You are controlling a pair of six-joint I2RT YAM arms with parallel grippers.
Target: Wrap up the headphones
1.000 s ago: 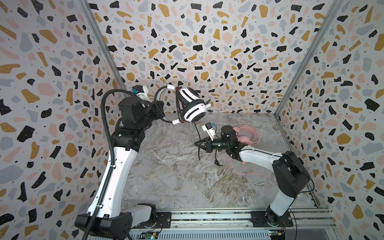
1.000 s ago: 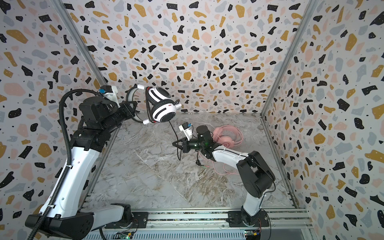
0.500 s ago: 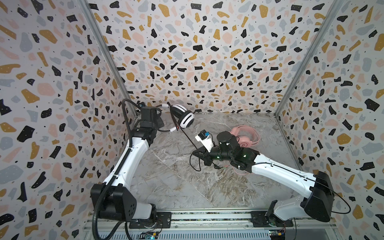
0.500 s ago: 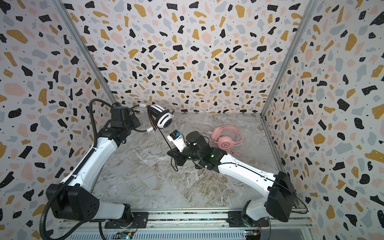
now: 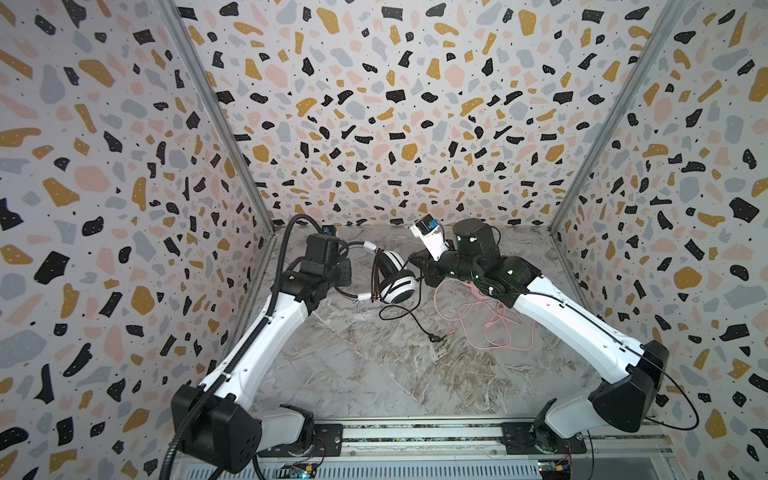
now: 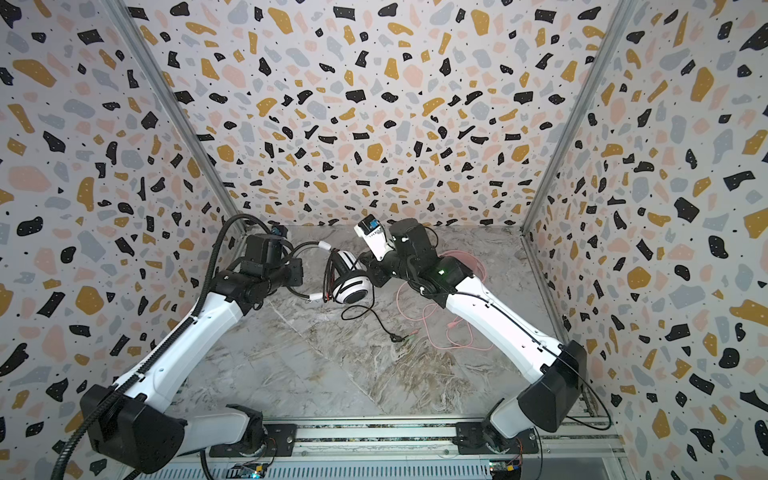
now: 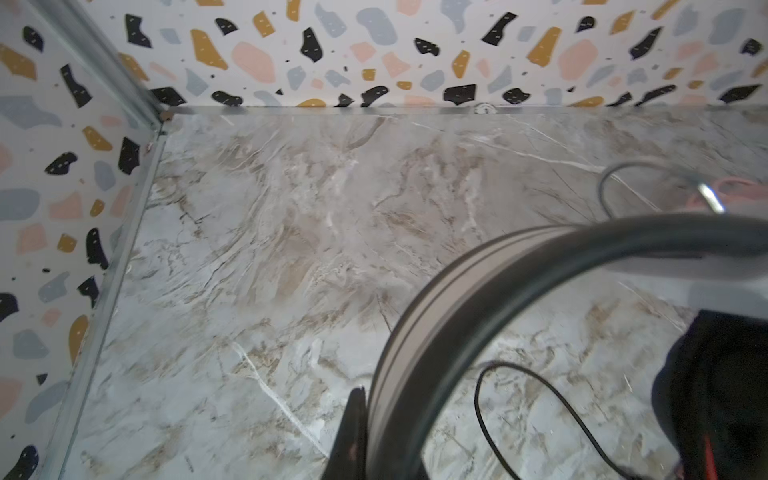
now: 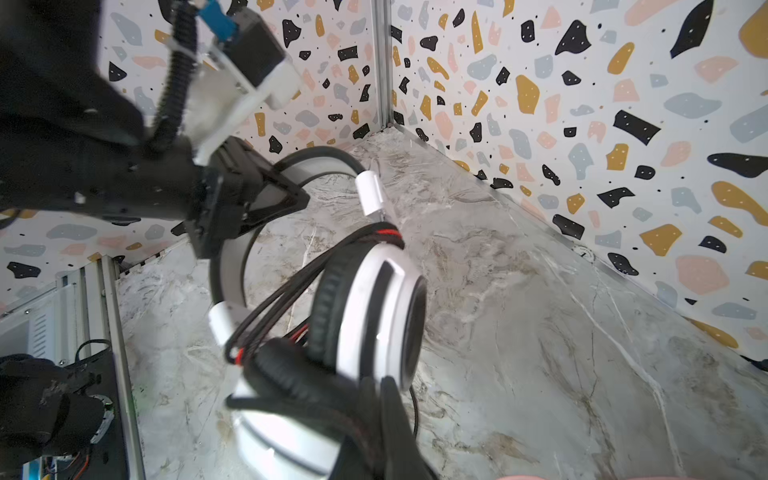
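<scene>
The white-and-black headphones [image 5: 397,284] [image 6: 352,286] hang just above the table, near the middle, in both top views. My left gripper [image 5: 348,272] [image 7: 365,401] is shut on their headband [image 7: 453,299]. Several turns of the thin black cable [image 8: 286,299] run between band and earcups. My right gripper [image 5: 420,272] [image 8: 384,388] is shut on this cable right against the white earcup [image 8: 374,316]. The cable's tail and plug [image 5: 434,338] lie on the table. The pink headphones are mostly hidden behind my right arm; their pink cable [image 5: 492,328] [image 6: 451,330] lies loose.
The marble tabletop [image 5: 374,374] is walled in by terrazzo panels at the back and on both sides. My left arm's wrist [image 8: 104,166] stands close to the headphones. A metal rail [image 5: 415,436] runs along the front edge.
My left arm has come down, my right arm has gone up, and they have drawn together. The headphones moved from high up to just over the table. My right gripper has come in against the earcup.
</scene>
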